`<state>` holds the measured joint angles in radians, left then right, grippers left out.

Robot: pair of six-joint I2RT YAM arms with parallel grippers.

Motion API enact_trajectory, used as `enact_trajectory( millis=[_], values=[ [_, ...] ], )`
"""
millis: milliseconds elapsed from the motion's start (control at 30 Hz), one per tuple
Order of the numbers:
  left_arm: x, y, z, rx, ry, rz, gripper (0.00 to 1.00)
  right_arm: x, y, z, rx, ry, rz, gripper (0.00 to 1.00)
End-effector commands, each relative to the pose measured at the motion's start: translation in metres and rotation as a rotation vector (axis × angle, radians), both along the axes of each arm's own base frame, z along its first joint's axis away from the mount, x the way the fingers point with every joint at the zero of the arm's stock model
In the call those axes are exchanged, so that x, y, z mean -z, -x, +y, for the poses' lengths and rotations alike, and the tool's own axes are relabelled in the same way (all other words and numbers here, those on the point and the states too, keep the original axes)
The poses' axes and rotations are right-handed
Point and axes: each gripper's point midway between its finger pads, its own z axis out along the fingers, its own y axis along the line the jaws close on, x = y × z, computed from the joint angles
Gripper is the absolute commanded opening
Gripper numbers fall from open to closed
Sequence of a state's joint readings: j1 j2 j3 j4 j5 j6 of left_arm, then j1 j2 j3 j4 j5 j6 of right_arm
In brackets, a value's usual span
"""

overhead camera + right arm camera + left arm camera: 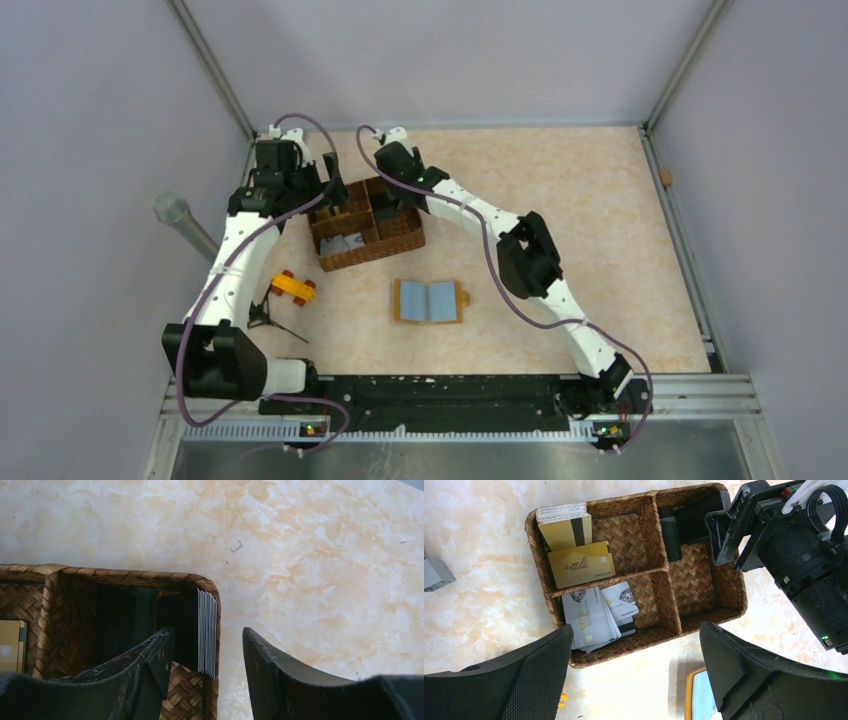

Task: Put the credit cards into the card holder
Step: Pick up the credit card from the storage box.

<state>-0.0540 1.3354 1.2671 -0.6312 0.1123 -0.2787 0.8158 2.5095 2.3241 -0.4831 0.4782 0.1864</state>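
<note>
The credit cards lie sorted in a brown woven basket (365,245): gold ones (579,562), silver-white ones (589,617), and a black stack (206,630) standing on edge against the basket's end wall. The card holder (430,301) lies open on the table, orange-edged with a grey inside, and its corner (696,695) shows in the left wrist view. My left gripper (636,655) hangs wide open above the basket's back left corner, holding nothing. My right gripper (207,650) is open and straddles the black stack and the basket wall, one finger inside the basket and one outside.
An orange-and-red toy block (293,287) and a small black object (268,315) lie left of the card holder. A grey post (180,215) stands outside the left rail. Seen from the left wrist, the right arm's wrist (794,555) looms over the basket's right end.
</note>
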Motion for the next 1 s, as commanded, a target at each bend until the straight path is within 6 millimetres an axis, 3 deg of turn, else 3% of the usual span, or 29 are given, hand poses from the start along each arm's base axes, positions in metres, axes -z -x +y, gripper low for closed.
enact_trajectory(
  millis=[0,167,500,967],
  values=[
    [-0.006,-0.006,0.000,-0.003,0.011,-0.034,0.99,-0.016,-0.007,0.002,0.027,-0.018,-0.048,0.54],
    [-0.006,-0.006,0.000,-0.001,0.012,-0.031,0.99,-0.020,-0.008,-0.001,0.038,-0.002,-0.062,0.53],
    [-0.006,-0.006,0.000,-0.001,0.015,-0.031,0.99,-0.010,-0.008,-0.005,0.046,0.013,-0.044,0.50],
    [-0.007,-0.006,-0.001,0.005,0.021,-0.032,0.99,-0.026,-0.010,-0.013,0.068,0.015,-0.065,0.43]
  ],
)
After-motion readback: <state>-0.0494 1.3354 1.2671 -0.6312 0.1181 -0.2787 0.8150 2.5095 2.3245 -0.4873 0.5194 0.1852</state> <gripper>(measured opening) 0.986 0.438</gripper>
